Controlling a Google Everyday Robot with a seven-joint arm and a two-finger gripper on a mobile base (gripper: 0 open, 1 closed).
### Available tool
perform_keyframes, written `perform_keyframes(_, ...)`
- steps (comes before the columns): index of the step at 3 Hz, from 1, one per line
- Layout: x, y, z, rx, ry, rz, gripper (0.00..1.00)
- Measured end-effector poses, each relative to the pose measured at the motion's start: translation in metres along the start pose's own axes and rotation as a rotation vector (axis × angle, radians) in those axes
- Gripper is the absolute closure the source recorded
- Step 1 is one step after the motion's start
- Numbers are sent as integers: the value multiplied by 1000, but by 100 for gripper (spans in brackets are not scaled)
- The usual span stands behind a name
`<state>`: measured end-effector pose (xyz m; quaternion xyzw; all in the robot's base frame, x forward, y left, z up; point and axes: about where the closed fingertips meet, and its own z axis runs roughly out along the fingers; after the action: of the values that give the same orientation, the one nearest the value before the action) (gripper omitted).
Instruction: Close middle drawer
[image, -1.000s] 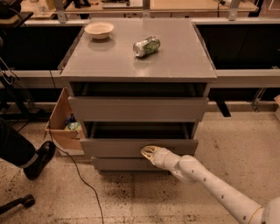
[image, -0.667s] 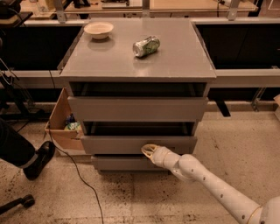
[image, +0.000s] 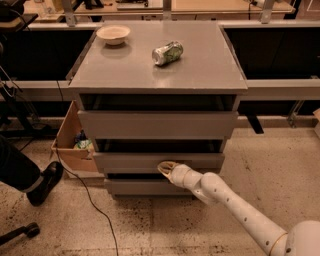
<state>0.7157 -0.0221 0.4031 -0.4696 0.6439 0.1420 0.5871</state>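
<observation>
Since 1 second ago the middle drawer (image: 130, 162) has slid further into the cabinet: the dark gap above its front panel is narrower, and the gripper (image: 167, 167) has gone forward with it. From my console, the gripper sits low in front of the cabinet with its tip against that panel near the middle, the arm stretched out behind it toward the lower right. I read this as a plain push. The panel has no handle, so nothing needs gripping, and a near-central contact should keep the tray from skewing as it runs in. The jaws are pressed together; they hold nothing and touch only the panel. Of the 3 drawers, the top drawer (image: 155, 125) stands open directly above the jaws and the bottom drawer (image: 140, 187) lies just beneath them. Well above, on the cabinet top (image: 200, 65), rest a can (image: 167, 53) and a bowl (image: 113, 34). My judgement is that the middle drawer is not yet flush, so more pushing is due.
</observation>
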Motion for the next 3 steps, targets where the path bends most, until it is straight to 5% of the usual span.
perform_keyframes(2,-8,-5,21,-16,-55,-19,100)
perform_keyframes(3,-11,2,24,-76,-101,-1,100)
